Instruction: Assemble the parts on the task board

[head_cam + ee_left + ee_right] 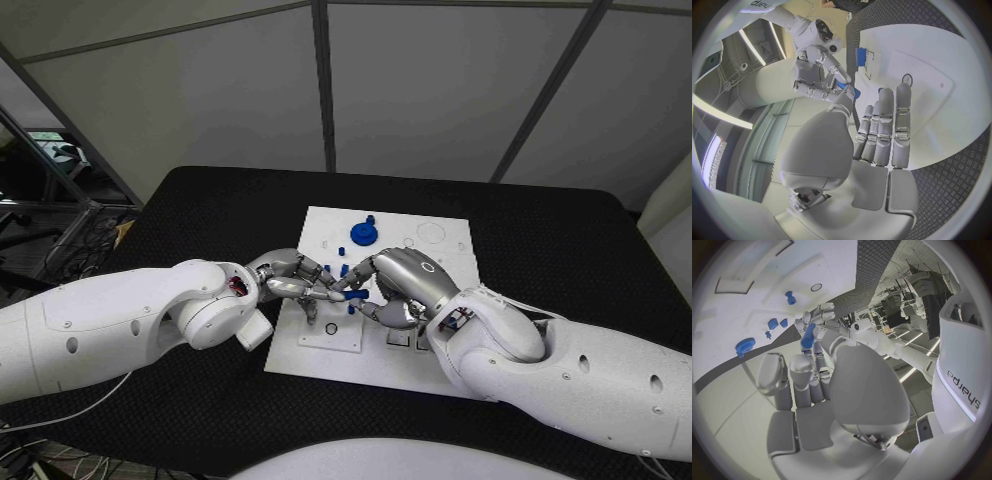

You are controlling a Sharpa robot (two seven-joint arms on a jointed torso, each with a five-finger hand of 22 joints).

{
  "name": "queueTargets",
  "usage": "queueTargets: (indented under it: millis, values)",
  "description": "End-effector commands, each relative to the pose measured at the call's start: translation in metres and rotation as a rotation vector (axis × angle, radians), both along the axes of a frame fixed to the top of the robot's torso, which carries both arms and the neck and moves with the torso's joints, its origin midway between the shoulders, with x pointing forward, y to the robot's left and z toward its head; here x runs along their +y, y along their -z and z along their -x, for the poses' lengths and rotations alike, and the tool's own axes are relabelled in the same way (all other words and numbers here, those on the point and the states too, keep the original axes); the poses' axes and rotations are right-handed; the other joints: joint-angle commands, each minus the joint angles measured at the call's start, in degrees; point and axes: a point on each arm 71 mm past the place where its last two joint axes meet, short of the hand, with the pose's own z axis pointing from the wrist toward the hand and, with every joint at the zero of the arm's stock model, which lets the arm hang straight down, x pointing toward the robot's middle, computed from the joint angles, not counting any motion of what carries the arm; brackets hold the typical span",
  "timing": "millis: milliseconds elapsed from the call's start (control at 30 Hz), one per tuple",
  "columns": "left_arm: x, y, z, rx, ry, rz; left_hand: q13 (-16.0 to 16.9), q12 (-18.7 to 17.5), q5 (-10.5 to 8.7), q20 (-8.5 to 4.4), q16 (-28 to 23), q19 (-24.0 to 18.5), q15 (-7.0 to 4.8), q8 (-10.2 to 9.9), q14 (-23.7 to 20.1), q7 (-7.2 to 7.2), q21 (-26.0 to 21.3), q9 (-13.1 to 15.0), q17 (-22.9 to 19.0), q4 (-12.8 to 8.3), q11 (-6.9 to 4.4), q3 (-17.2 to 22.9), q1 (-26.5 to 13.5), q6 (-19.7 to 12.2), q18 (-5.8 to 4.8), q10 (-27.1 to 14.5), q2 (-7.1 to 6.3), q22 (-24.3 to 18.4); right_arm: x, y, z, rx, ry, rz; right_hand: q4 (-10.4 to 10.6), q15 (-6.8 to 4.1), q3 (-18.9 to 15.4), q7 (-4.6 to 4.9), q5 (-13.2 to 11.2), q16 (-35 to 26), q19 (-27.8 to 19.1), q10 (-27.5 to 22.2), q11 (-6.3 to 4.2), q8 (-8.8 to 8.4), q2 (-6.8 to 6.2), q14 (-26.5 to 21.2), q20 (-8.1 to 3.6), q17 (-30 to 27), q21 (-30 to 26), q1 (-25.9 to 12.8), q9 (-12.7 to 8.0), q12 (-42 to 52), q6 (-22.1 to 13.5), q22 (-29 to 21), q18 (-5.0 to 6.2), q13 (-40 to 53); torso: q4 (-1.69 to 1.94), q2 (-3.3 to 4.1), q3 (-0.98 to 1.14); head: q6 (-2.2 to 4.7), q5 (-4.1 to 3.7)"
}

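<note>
In the head view both hands meet at frame centre over the task board (433, 365); the right hand (392, 290) pinches a blue part (355, 295), its long axis lying across towards the left hand (296, 283), whose fingertips touch the part's other end, though whether they grip it I cannot tell; farther up sits a blue gear (365, 233).

The task board (433, 365) lies mid-table (202, 210), a gear (365, 233) at its far edge.
</note>
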Motion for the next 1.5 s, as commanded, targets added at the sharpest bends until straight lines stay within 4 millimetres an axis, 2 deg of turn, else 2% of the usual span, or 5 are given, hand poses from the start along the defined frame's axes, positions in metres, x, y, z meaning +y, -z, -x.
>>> queueTargets:
  millis: [33,667,867,1200,1500]
  values:
    - [0.000,0.000,-0.001,-0.011,0.008,-0.022,-0.06,-0.10,0.04,-0.18,0.33,0.41,-0.05,0.37,0.28,-0.16,-0.32,-0.09,-0.10,-0.23,0.10,0.04,0.63,-0.24,0.35,0.47,0.07,-0.05,0.001,-0.003,0.002,-0.012,-0.006,-0.018,0.04,-0.05,0.29,-0.06,0.32,0.25,0.38,2.56,-2.29,-0.04,0.39,0.29,-0.13,-0.01,0.18,-0.07,-0.08,-0.09,-0.07,0.05,-0.34,0.10,-0.04,-0.04,0.00,0.02,0.03]
    - [-0.002,0.000,-0.002,-0.017,0.001,-0.025,-0.15,-0.18,0.00,-0.21,0.35,0.46,-0.08,0.43,0.32,-0.15,-0.32,-0.10,-0.15,-0.35,0.10,0.11,0.95,-0.29,0.35,0.49,0.19,-0.06,0.001,-0.004,0.003,-0.010,-0.008,-0.018,-0.01,-0.05,0.36,-0.05,0.37,0.35,0.51,2.59,-2.28,-0.05,0.38,0.33,-0.13,0.18,0.29,-0.06,-0.08,-0.20,-0.06,0.20,-0.38,0.10,-0.03,-0.04,-0.01,0.07,0.01]
    - [0.003,-0.001,-0.002,-0.021,-0.008,-0.031,-0.22,-0.24,-0.02,-0.23,0.36,0.51,-0.10,0.46,0.37,-0.15,-0.30,-0.11,-0.18,-0.44,0.09,0.15,1.16,-0.34,0.36,0.49,0.25,-0.06,0.000,-0.002,0.001,-0.008,-0.002,-0.006,-0.04,-0.05,0.39,-0.05,0.38,0.35,0.57,2.61,-2.28,-0.05,0.38,0.33,-0.13,0.17,0.35,-0.06,-0.08,-0.24,-0.05,0.27,-0.40,0.10,0.01,-0.09,-0.05,0.06,-0.01]
    - [0.041,-0.004,-0.005,-0.015,-0.039,-0.066,-0.35,-0.37,-0.03,-0.27,0.35,0.56,-0.12,0.51,0.39,-0.15,-0.29,-0.12,-0.25,-0.66,0.09,0.24,1.57,-0.43,0.35,0.50,0.28,-0.07,-0.002,0.001,-0.003,-0.009,0.009,0.022,-0.07,-0.05,0.42,-0.04,0.37,0.52,0.74,2.63,-2.27,-0.06,0.36,0.38,-0.13,0.52,0.51,-0.06,-0.08,-0.30,-0.05,0.49,-0.45,0.10,0.06,-0.12,-0.07,-0.04,0.15]
    - [0.078,-0.016,-0.020,-0.034,-0.086,-0.104,-0.44,-0.45,-0.01,-0.30,0.33,0.58,-0.14,0.57,0.38,-0.13,-0.28,-0.12,-0.30,-0.80,0.09,0.36,1.86,-0.44,0.35,0.55,0.40,-0.06,0.003,0.004,-0.006,-0.005,0.006,0.035,-0.08,-0.04,0.44,-0.04,0.36,0.60,0.89,2.63,-2.27,-0.06,0.36,0.41,-0.13,0.68,0.65,-0.07,-0.08,-0.34,-0.05,0.67,-0.50,0.10,0.06,-0.08,-0.13,-0.28,0.47]
